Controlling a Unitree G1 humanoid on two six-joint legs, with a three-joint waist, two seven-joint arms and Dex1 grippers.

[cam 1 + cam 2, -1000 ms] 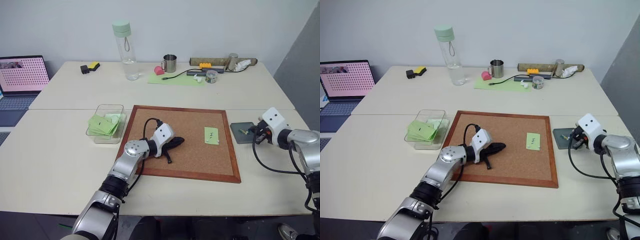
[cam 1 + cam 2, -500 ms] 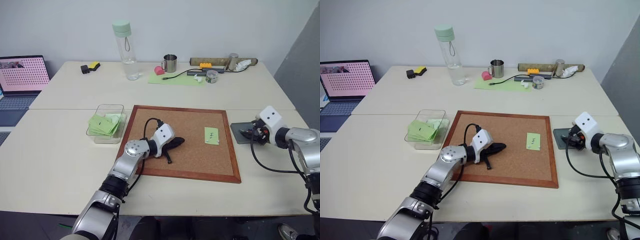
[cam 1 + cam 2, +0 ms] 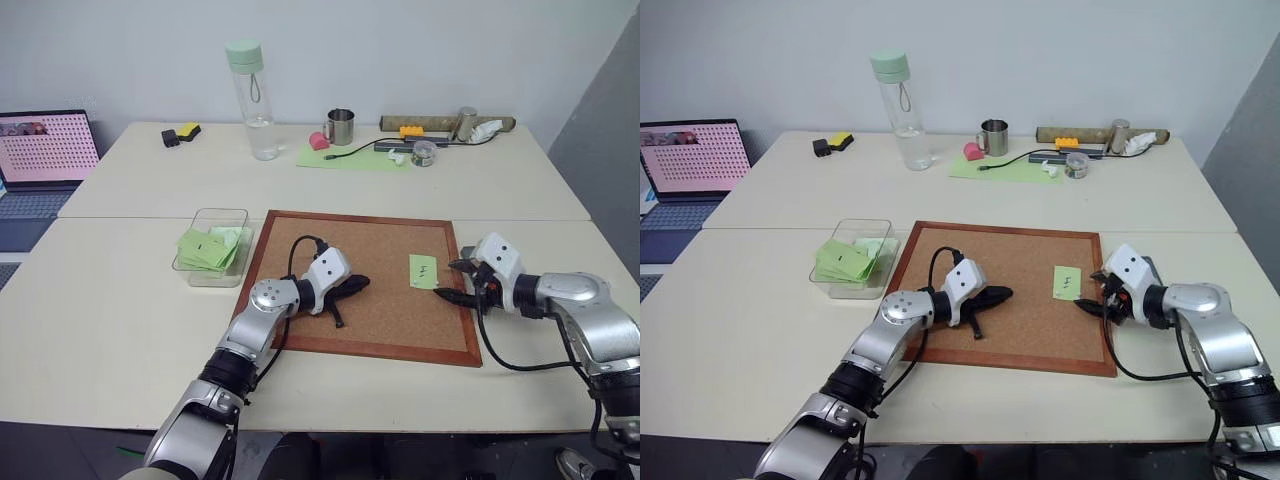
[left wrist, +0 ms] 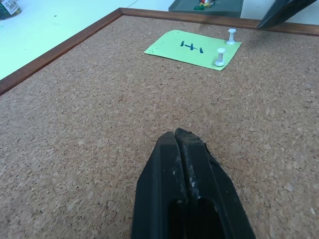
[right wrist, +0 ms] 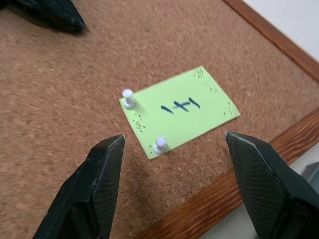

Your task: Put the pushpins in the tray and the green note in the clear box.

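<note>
Pale tables against a white wall, w/ a wood-framed corkboard (image 3: 365,285) laid flat in the middle.

Head views: green note (image 3: 423,271) lies on the board near its right edge, long axis running away from the robot. Right gripper (image 3: 458,281) sits just beside it on the right, fingers spread, pointing left across the frame toward the note. Left gripper (image 3: 345,291) hovers over the board well to the note's left, fingers pressed together, empty. So right arm is clearly the nearer one. Clear box (image 3: 212,247) stands off the board's left side w/ other green slips in it. Can't make out the tray from here.

Left wrist view: shut black fingertips (image 4: 183,149) hover over cork; note is well ahead w/ two white pushpins (image 4: 219,58) stuck along one short end. Beyond the frame a strip of the dark grey tray (image 4: 207,6) shows w/ small coloured bits inside.

Right wrist view: spread fingers (image 5: 102,167) straddle the note, which lies just ahead between them, tilted. Both pins sit along the short edge that faces the robot.

Judgement: pins likely come out first, so the nearer pin's place btwn the open tips is what the next reach turns on.
</note>
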